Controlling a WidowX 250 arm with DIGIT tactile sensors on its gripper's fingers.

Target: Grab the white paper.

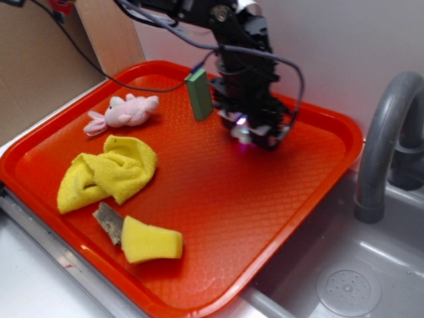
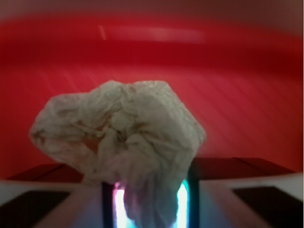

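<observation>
Exterior view, near to far. At the near edge of the red tray [image 1: 291, 218] lies a yellow sponge [image 1: 151, 240], touching a small grey-brown scrap [image 1: 107, 220] on its left. Behind them a yellow cloth [image 1: 109, 172] lies crumpled, and farther back a pink plush toy [image 1: 124, 112] lies on its side. A green block [image 1: 199, 94] stands upright near the far rim, just left of the gripper [image 1: 250, 132], which is lowered close to the tray. A grey faucet [image 1: 384, 139] rises over the sink [image 1: 358, 278] at right.

Wrist view. The white paper [image 2: 121, 137], a creased wad, fills the centre; its lower part sits between the fingers [image 2: 199, 190], which are closed on it, above the red tray.
</observation>
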